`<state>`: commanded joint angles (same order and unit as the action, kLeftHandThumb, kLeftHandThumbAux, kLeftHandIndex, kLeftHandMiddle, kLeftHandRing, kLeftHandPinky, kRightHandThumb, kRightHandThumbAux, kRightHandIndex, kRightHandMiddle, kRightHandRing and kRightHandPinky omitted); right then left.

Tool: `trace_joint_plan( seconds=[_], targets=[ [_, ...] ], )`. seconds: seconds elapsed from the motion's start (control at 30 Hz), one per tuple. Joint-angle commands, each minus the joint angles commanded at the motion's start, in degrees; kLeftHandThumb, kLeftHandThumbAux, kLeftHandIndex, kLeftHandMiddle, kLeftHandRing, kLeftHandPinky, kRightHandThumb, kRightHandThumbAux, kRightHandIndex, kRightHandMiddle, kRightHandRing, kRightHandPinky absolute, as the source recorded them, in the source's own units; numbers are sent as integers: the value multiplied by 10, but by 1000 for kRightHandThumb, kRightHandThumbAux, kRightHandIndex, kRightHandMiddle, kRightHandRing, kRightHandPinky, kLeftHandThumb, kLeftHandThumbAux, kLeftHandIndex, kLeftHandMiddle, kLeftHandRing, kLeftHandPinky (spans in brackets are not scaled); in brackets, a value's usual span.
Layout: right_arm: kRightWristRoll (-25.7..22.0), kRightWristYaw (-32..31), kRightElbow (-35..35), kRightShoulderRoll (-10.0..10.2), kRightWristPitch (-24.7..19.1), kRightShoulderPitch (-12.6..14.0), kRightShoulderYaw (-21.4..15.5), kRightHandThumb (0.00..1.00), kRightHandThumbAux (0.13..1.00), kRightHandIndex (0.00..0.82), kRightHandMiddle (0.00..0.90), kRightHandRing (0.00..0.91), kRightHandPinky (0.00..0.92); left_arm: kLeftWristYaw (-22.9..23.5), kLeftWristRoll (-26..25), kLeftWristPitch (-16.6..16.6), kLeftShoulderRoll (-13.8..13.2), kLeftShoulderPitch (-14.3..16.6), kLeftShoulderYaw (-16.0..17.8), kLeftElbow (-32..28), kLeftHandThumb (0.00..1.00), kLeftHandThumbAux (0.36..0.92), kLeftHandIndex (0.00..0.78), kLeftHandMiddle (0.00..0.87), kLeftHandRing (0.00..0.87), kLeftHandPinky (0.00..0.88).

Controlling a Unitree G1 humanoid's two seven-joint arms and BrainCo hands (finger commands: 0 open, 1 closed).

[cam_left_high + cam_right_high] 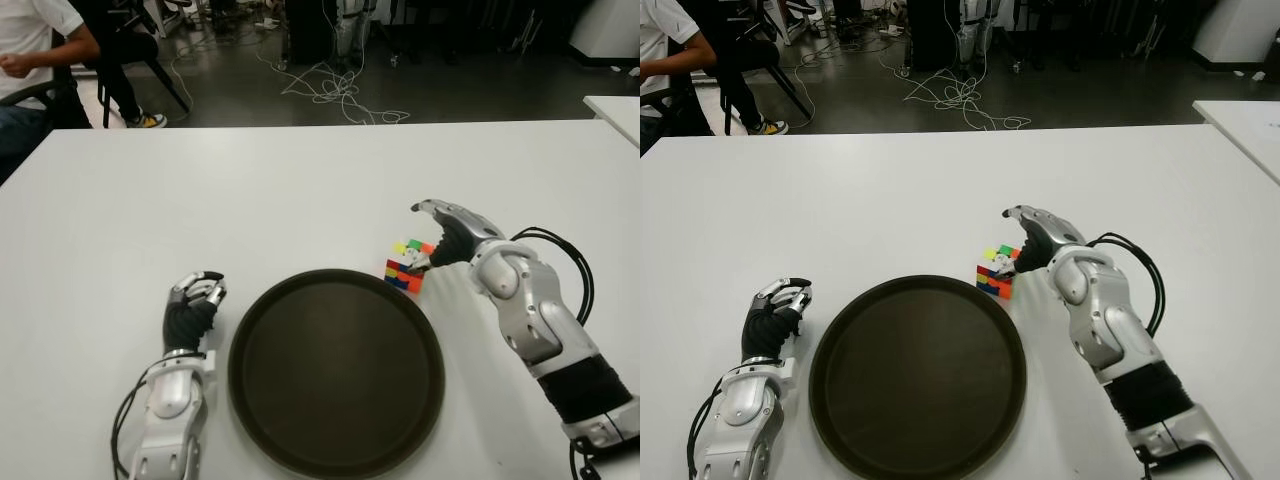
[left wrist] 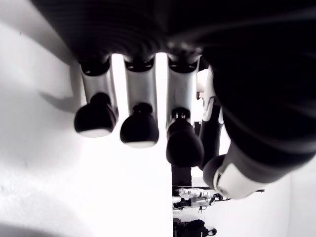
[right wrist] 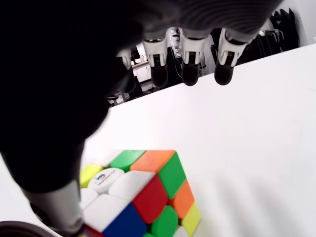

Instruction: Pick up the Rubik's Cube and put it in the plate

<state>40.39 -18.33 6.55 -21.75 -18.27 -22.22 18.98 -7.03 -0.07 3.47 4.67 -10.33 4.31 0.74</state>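
One Rubik's Cube [image 1: 406, 268], with mixed colours, sits on the desk [image 1: 300, 190] beside one dark round plate [image 1: 336, 370]. My right hand [image 1: 447, 236] is over it with fingers [image 3: 190, 69] apart; my left hand [image 1: 192, 305], left of the plate, is curled and holds nothing.

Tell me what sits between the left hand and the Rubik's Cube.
The dark round plate lies between the left hand and the Rubik's Cube, as both eye views show.

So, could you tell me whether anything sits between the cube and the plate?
Nothing visible does. The cube sits on the table right beside the plate's far right rim, with the right hand open over it.
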Motion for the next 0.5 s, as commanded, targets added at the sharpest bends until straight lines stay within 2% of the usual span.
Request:
trace_joint_plan(
  seconds=[0.5],
  targets=[
    [-8,-5,29,6,3,-11,5,0,786,0,0,0,0,-12,-2,-9,6,0,2,4,712,704,444,812,833,835]
  ],
)
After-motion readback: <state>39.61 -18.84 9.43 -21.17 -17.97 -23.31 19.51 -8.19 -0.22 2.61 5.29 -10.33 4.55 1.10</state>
